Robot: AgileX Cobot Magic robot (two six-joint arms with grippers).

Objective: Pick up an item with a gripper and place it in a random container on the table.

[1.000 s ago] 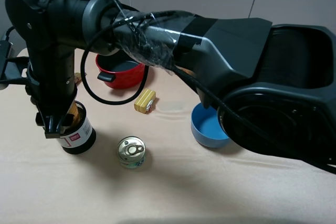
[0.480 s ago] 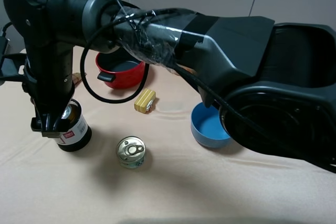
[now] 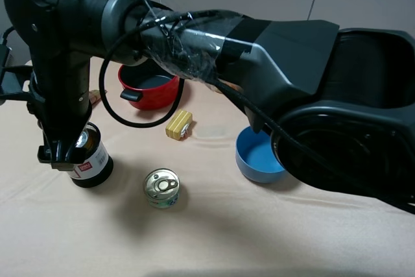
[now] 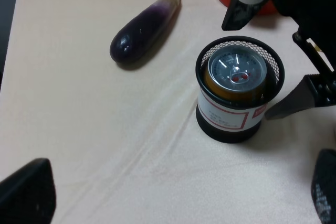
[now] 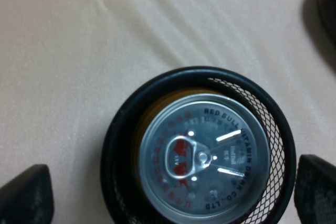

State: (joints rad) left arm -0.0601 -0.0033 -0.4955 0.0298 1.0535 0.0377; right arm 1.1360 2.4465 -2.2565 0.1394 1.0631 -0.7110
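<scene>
The orange-brown tin can [image 5: 202, 156] stands upright inside the black wire-mesh cup [image 5: 118, 129], silver pull-tab lid up. In the exterior high view the cup [image 3: 94, 163] stands at the left on the beige table [image 3: 214, 231], with the can's lid [image 3: 82, 139] showing in its mouth. My right gripper [image 3: 65, 154] reaches across and hovers just above the cup, open, its fingers [image 5: 23, 195] apart on either side of the rim and holding nothing. My left gripper [image 4: 176, 192] is open and empty, some way from the cup [image 4: 231, 121].
A purple eggplant [image 4: 144, 27] lies beyond the cup. A red pot [image 3: 150, 89], a yellow block [image 3: 179, 124], a blue bowl [image 3: 258, 157] and a short green flat can [image 3: 162, 188] stand further right. The right arm spans the table's back.
One second ago the right gripper held the can in the cup's mouth. It has let go; the can sits lower in the cup. Nothing moved in the last half second.
</scene>
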